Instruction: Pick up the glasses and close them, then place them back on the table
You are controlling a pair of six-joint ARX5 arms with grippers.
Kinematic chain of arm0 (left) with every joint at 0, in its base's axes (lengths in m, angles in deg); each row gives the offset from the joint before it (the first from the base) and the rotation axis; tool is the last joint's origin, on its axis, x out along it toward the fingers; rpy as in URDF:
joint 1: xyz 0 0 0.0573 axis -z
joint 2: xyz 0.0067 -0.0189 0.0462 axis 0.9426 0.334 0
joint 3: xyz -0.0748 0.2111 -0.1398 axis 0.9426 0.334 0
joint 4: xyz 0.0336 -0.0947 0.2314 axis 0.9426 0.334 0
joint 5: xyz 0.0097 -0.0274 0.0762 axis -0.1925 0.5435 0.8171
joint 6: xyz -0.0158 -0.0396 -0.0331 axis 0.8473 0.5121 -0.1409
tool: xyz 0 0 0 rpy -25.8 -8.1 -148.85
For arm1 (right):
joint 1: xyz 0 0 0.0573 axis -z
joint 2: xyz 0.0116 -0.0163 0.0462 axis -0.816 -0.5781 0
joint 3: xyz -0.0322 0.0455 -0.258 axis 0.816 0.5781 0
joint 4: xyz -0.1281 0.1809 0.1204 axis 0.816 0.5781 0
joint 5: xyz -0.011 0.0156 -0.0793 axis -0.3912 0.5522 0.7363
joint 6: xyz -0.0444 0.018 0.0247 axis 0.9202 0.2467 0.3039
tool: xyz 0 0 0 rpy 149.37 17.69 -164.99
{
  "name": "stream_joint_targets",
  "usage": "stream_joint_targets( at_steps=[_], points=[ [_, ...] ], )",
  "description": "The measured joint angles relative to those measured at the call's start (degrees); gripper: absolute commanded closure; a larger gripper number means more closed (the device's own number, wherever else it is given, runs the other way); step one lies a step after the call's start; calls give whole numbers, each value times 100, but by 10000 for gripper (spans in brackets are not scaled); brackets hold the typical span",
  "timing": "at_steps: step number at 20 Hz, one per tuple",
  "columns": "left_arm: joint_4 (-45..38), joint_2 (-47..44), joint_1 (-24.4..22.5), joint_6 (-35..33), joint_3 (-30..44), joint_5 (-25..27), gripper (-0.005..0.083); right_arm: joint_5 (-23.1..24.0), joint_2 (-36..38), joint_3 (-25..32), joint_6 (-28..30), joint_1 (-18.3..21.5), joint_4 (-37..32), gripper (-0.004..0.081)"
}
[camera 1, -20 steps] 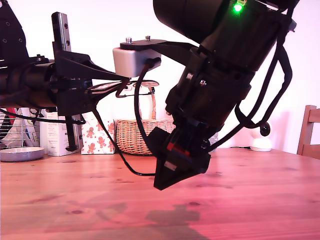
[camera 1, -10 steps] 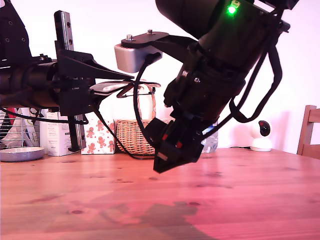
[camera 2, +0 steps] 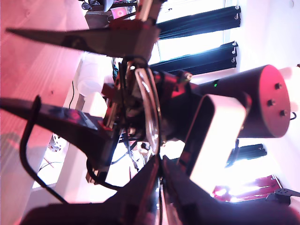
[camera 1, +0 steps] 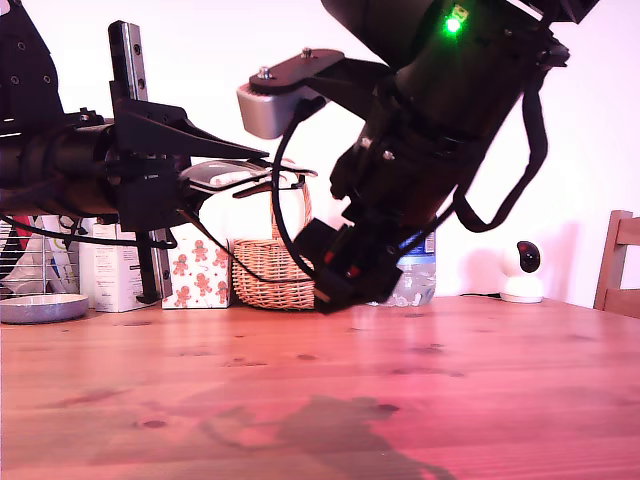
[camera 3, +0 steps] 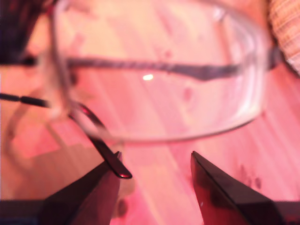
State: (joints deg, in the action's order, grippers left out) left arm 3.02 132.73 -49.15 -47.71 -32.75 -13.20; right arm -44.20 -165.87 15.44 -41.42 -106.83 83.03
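Note:
The glasses (camera 1: 262, 184) hang in the air above the table (camera 1: 470, 400), towards the exterior view's left. My first gripper (camera 1: 255, 166) reaches in from that side and is shut on them. In the first wrist view its fingers meet at the frame's edge (camera 2: 160, 164), with a lens (camera 2: 149, 108) just beyond. My second gripper (camera 1: 325, 298) points down at the table below and beside the glasses, open and holding nothing. The second wrist view shows a blurred lens (camera 3: 159, 70) close up. One temple tip (camera 3: 123, 173) lies by a finger of the open second gripper (camera 3: 157, 159).
Along the back of the table stand a wicker basket (camera 1: 262, 275), a gingerbread-print box (camera 1: 185, 278), a white carton (camera 1: 108, 265), a metal dish (camera 1: 40, 308), a water bottle (camera 1: 412, 282) and a small white camera (camera 1: 520, 272). A wooden chair (camera 1: 620, 262) is at the exterior view's right edge.
My second arm has lifted, so its gripper has risen off the table and moved back towards the basket. My first gripper holds the glasses in almost the same place.

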Motion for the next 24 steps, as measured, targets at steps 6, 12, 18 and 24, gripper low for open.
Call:
stream_joint_targets(
  at_steps=[6, 12, 18, 24],
  points=[
    [-2, 0, 0, 0, 0, -2, 795, 256, 0, -2, 197, 0, -328, 349],
    [-37, 0, 0, 0, 0, 0, 795, 385, 111, -4, 448, 0, -269, 349],
    [-61, 0, -199, 0, 0, 0, 795, 382, 428, -33, -389, 232, 1062, 352],
    [-90, 0, -323, 0, 0, 0, 795, 369, 428, -35, -1694, 566, 1851, 786]
  ],
)
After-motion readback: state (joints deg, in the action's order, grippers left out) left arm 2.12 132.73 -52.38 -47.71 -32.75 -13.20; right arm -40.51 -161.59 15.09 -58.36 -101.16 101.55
